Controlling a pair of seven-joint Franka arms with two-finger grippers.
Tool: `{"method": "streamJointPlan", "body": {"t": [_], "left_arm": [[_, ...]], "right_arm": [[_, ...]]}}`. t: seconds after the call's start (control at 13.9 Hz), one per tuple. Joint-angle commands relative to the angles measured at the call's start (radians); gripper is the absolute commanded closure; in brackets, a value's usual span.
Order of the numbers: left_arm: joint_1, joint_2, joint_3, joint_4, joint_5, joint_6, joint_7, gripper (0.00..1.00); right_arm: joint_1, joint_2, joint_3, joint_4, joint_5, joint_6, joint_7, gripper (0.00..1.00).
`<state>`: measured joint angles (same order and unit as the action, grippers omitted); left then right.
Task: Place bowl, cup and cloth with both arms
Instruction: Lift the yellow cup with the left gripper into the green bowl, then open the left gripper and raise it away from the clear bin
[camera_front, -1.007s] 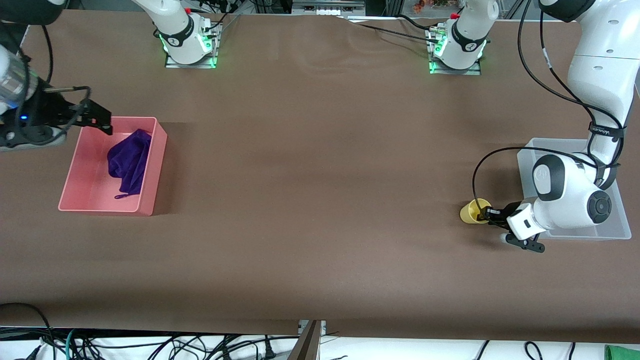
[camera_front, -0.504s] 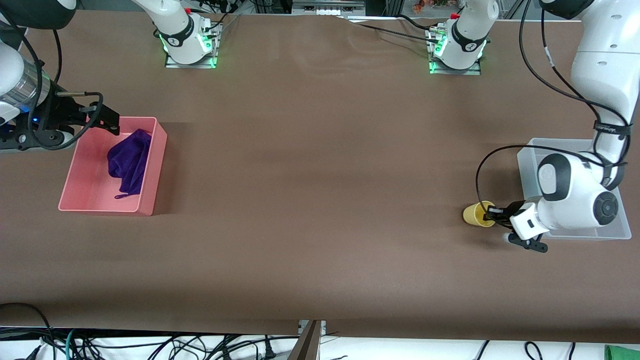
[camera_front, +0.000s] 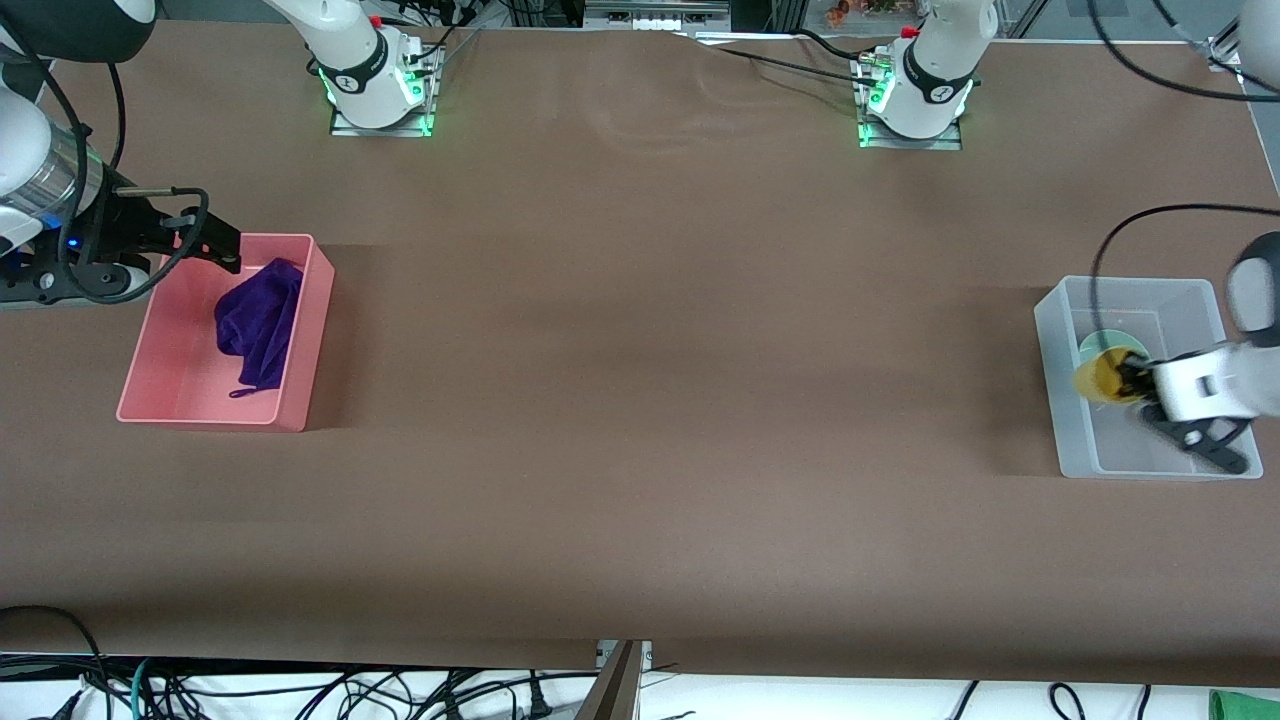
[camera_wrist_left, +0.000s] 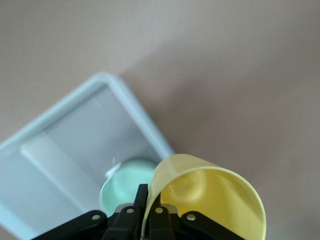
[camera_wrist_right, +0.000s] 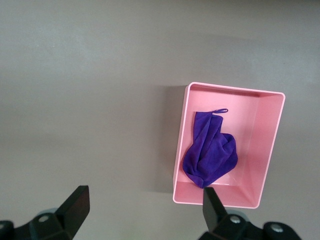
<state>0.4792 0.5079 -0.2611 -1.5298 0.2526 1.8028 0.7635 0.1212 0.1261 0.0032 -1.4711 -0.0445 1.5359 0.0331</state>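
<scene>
The left gripper (camera_front: 1130, 380) hangs over the clear bin (camera_front: 1050, 360) at the left arm's end of the surface (camera_front: 640, 400), its jaws pinched on the rim of the cup (camera_front: 1100, 378), one finger inside the wall and one outside. That rim grip leaves the cup roughly upright, its mouth facing up, so it can be let go without the fingers going down among the bin's walls. The bowl (camera_wrist_left: 127, 182) already sits in the bin, just left of the cup in the left wrist view; a drop from here would likely land the cup on or in the bowl. The part of the bin's floor nearer the front camera looks open, so there is room to set the cup beside the bowl instead.

The right gripper (camera_front: 215, 250) waits over the pink bin's (camera_front: 210, 415) edge that is farther from the front camera, its jaws spread wide and empty. The cloth (camera_front: 258, 320) lies bunched inside that bin against one long wall, its loop toward the front camera. Between the two bins the surface gives both arms free room to pull back.
</scene>
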Motion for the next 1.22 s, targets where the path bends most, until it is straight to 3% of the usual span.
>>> {"method": "streamJointPlan", "body": {"t": [0.0,0.14,0.22,0.29,0.65,1.15], "left_arm": [[0.093,0.014,-0.015,-0.085,0.075,0.039,0.088,1.00],[0.117,0.015,-0.015,-0.133,0.083,0.096,0.091,1.00],[0.127,0.018,-0.015,-0.151,0.083,0.099,0.091,0.67],[0.127,0.029,-0.017,-0.148,0.083,0.099,0.097,0.03],[0.093,-0.057,-0.044,-0.110,0.063,0.038,0.109,0.00],[0.091,-0.091,-0.340,0.083,0.063,-0.154,-0.256,0.00]], "right_arm": [[-0.005,0.012,0.005,0.025,-0.014,-0.002,0.010,0.00],[-0.005,0.012,0.005,0.025,-0.014,-0.002,0.010,0.00],[-0.006,0.012,0.005,0.025,-0.012,-0.002,0.010,0.00],[-0.005,0.012,0.005,0.025,-0.012,-0.002,0.010,0.00],[-0.005,0.012,0.005,0.026,-0.012,-0.002,0.010,0.00],[-0.005,0.012,0.005,0.026,-0.012,-0.002,0.010,0.00]]}}
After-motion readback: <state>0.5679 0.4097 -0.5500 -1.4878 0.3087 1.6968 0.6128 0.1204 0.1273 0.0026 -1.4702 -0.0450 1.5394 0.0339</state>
